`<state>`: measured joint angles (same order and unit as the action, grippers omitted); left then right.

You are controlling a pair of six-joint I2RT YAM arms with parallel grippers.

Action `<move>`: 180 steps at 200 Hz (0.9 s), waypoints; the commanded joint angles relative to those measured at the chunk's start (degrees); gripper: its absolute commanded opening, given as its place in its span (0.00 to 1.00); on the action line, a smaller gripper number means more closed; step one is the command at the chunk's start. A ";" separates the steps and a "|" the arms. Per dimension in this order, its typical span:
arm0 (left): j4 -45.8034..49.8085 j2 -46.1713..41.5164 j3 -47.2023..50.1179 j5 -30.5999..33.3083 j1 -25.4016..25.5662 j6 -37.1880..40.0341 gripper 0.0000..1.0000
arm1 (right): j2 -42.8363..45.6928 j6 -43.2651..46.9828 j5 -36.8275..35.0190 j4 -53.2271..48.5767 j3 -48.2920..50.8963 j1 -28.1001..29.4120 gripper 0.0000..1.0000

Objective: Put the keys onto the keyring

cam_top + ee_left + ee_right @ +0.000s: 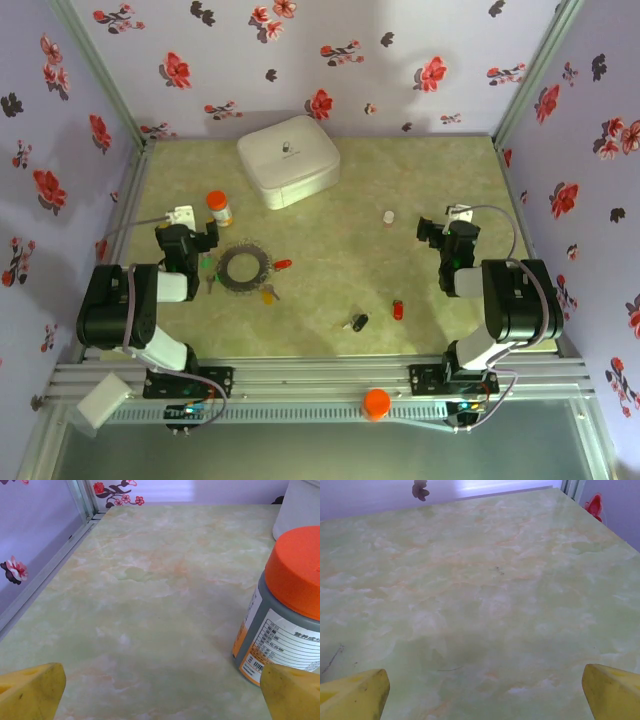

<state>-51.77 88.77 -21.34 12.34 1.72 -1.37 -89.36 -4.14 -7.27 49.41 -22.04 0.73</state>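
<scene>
pill bottle (pixel 282 615): cut off right | white case (pixel 302 505): cut off top

An orange-capped pill bottle (pixel 285 615) stands upright on the pale green marbled tabletop (pixel 150 590), just beyond the left tool (pixel 161 695), whose yellow fingertips (pixel 292 692) are spread wide apart; a white case (pixel 302 505) sits behind the bottle.
</scene>
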 commanded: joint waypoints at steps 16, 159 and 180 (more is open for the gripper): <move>-0.42 -0.15 -0.76 -0.66 0.04 0.84 1.00 | -0.09 -0.76 -0.59 0.42 -0.74 -0.29 0.99; 0.33 -0.15 -1.10 -1.65 -0.51 0.41 1.00 | -0.17 -0.78 -0.57 0.25 -0.90 -0.29 0.99; 0.61 -0.23 -1.16 -2.48 -0.97 0.22 1.00 | 0.05 -0.87 -0.60 0.45 -0.73 -0.29 0.99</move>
<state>-51.66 88.77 -21.34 11.18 1.48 -1.34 -89.36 -4.14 -7.27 49.41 -22.04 0.73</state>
